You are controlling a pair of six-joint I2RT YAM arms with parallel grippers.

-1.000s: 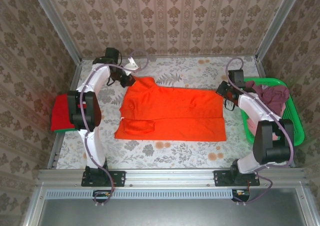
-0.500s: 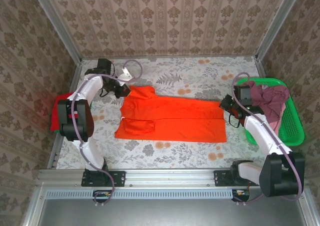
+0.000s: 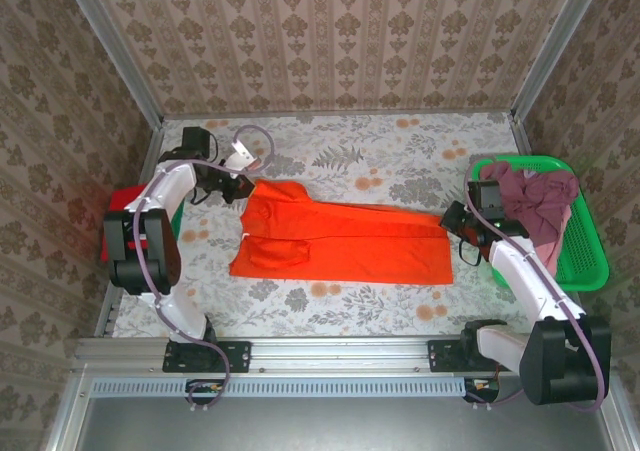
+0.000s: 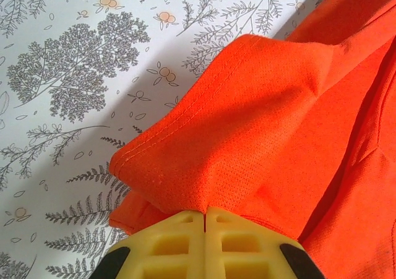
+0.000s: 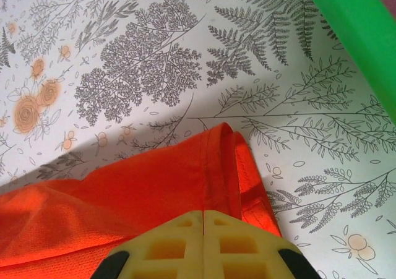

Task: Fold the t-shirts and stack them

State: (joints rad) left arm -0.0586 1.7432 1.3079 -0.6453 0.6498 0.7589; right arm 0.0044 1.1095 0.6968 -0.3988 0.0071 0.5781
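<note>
Orange tee: the orange tee (image 3: 350,236) lies mid-surface as a long band running 9 to 3 o'clock. Its near edge is flat and its far edge is raised at both ends.
Left tool: the left tool (image 4: 205,214) is clenched on a bunched corner of that tee at its 10 o'clock end. In the wrist view, cloth comes out from between the closed pads.
Right tool: the right tool (image 5: 203,214) is clenched on a doubled, hemmed corner at the tee's 3 o'clock end, near the basket (image 3: 590,261).
Other tees: a red tee (image 3: 116,207) sits at the 9 o'clock edge of the surface (image 3: 400,141), partly behind the left arm. The mauve tees (image 3: 535,196) are heaped in the basket at 3 o'clock.
Step in hand: as I read it, the far edge is being carried over toward 6 o'clock for a lengthwise fold.
Doing it well: move both corners at the same pace and height so the edge between them stays straight. Hold a light pull outward, 9 against 3, so the middle does not sag or wrinkle. Lay the far edge along the near edge, then lower it before letting go.
Watch for: the left corner is bunched and may drop crooked. The right arm works close to the basket rim.
</note>
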